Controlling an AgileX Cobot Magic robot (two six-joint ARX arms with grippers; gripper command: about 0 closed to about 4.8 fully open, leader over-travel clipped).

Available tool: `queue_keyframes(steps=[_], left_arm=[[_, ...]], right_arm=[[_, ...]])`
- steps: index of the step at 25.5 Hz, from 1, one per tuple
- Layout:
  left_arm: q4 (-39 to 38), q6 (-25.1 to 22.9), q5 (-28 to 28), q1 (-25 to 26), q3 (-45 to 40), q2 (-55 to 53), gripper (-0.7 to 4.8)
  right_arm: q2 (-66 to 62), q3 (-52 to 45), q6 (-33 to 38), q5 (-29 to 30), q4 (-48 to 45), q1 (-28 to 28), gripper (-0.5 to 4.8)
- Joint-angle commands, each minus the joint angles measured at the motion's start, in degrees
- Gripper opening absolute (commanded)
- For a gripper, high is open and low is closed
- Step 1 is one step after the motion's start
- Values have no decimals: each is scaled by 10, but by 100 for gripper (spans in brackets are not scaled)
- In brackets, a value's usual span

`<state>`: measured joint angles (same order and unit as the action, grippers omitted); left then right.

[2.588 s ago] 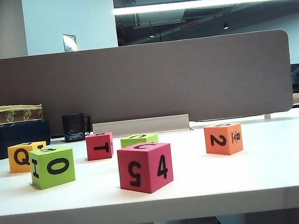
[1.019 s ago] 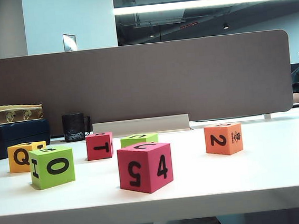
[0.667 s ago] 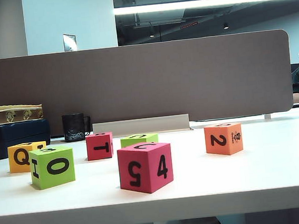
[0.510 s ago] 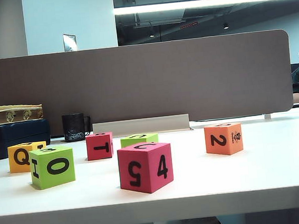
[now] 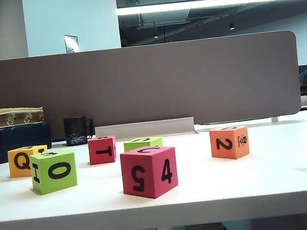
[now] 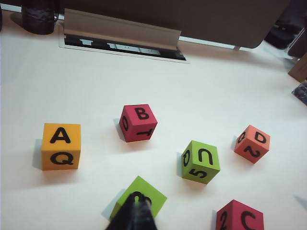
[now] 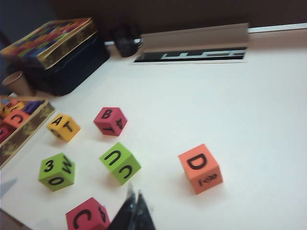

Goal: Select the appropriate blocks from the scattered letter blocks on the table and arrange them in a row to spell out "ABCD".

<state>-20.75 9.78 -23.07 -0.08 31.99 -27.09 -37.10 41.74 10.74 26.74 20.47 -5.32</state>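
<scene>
Left gripper (image 6: 136, 211) and right gripper (image 7: 134, 211) hover, jaws closed.

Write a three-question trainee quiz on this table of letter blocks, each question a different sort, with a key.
1. True or false: the yellow-orange cube shows an A on its top face.
2. Multiple choice: which cube's top face shows D? a) the orange cube b) the lime cube marked U c) the red cube with B on top
3. Fill in: both the left end effector and the right end effector hang above the table with fingers ____ and nothing held.

Key: 1 true; 2 a; 3 shut
</scene>
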Motion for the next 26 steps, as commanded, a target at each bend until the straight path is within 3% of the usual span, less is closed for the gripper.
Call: queue_keyframes(steps=[1,8,15,21,26], left_arm=[[-2,-15,-1,0,21,-33,-6],[-2,-36,18,0,72,-119,-6],[-2,-38,27,0,118,-205,-6],[3,-38,29,0,134,-241,-6],[2,-48,64,0,163,-280,-6]], right_arm=[[-25,24,-24,1,6,-26,-2],[-96,76,-26,-33,9,-103,-2],[-194,149,-68,-88,74,-188,-2],[-250,198,-68,-95,86,-206,-2],[-290,246,-88,-102,115,-212,-2]])
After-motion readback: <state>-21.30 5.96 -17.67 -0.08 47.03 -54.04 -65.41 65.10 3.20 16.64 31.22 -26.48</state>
